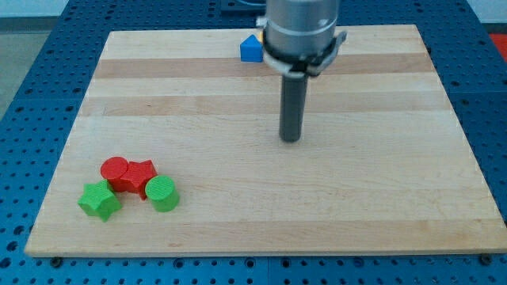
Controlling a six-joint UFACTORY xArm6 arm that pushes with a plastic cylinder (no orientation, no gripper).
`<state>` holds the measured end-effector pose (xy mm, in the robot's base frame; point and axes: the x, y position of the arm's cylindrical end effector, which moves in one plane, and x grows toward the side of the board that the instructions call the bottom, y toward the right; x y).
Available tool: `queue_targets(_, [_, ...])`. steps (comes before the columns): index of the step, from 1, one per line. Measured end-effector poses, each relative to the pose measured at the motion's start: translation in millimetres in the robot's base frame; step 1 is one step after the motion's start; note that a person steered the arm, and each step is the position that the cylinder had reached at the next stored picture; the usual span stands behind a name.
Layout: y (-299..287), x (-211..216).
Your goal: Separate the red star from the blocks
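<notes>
The red star (140, 176) lies near the board's bottom left, packed in a cluster. A red cylinder (115, 169) touches its left side, a green cylinder (162, 193) sits at its lower right, and a green star (99, 200) sits at its lower left. My tip (291, 139) rests on the board near the middle, far to the upper right of the cluster and touching no block.
A blue block (251, 48) sits at the board's top edge, just left of the arm's body (303, 32). The wooden board (380, 198) lies on a blue perforated table (32, 95).
</notes>
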<state>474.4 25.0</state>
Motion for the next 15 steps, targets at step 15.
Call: queue_targets(15, [-165,3])
